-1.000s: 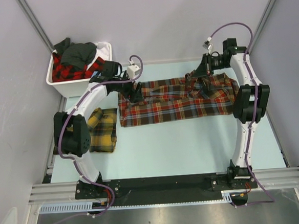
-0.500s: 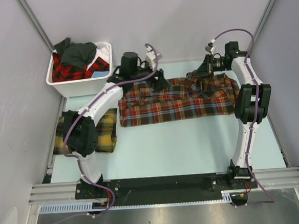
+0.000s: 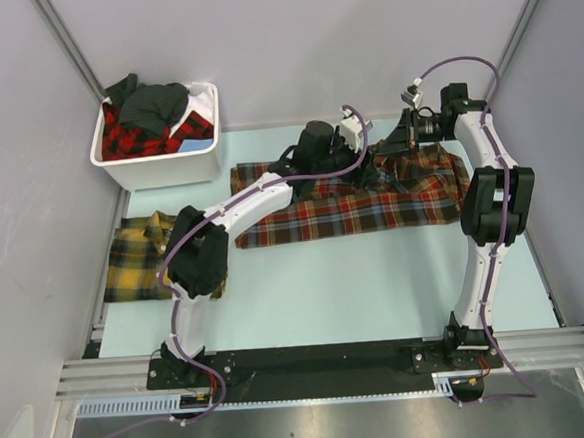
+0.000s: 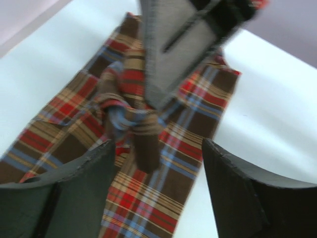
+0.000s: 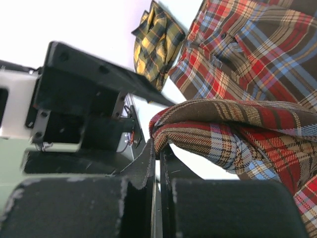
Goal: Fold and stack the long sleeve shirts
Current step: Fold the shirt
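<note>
The red-brown plaid shirt (image 3: 342, 210) lies spread across the back of the table. My right gripper (image 3: 391, 150) is shut on a raised fold of it near its right end; the pinch shows in the right wrist view (image 5: 159, 146), with the fold (image 5: 233, 134) bulging beside the fingers. My left gripper (image 3: 367, 172) is open and empty, just left of the right one. In the left wrist view (image 4: 158, 191) its fingers (image 4: 74, 193) straddle the shirt (image 4: 163, 163) below the hanging, held cloth. The yellow-and-green shirt (image 3: 149, 257) lies folded at the table's left.
A white bin (image 3: 158, 163) with red-black and dark grey shirts stands at the back left. The left arm (image 3: 251, 202) stretches across the shirt. The grey walls close in on both sides. The yellow shirt also shows in the right wrist view (image 5: 158, 44).
My left arm swung right from the shirt's left end to beside the right gripper, uncovering the yellow shirt. The right gripper kept its hold and barely moved.
</note>
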